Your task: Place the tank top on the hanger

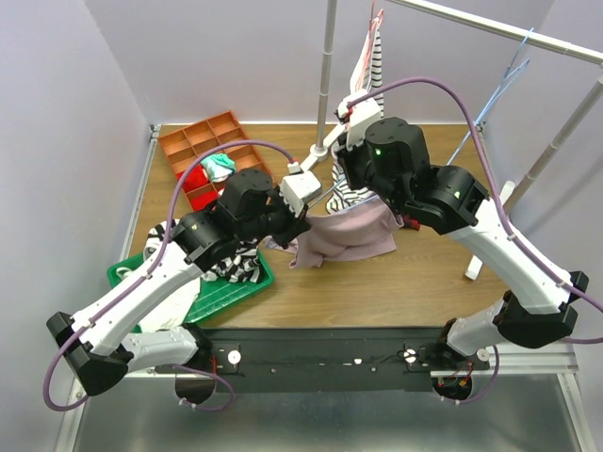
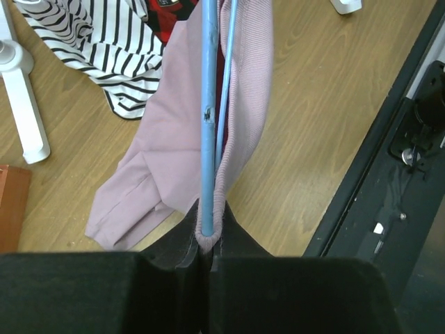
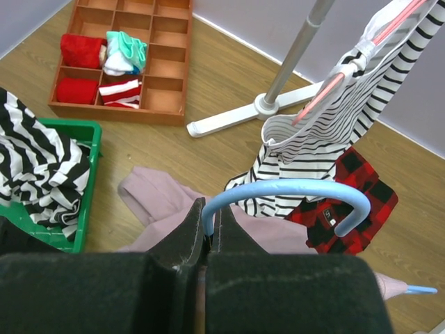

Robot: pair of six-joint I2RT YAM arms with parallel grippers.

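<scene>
The left gripper clamps the hanger and tank top hem together; the right gripper pinches the hook, pink cloth sagging between them

1. The left arm rises from its base at the near left and stretches toward the far right, its wrist in the middle of the scene.
2. The left gripper has its fingers pressed together on the bar of the hanger, with the edge of the tank top caught between them.
3. The right arm climbs from the near right, bends at the elbow and reaches far and left, its wrist near the left one.
4. The right gripper has its fingers closed on the hanger at the foot of its hook.
</scene>
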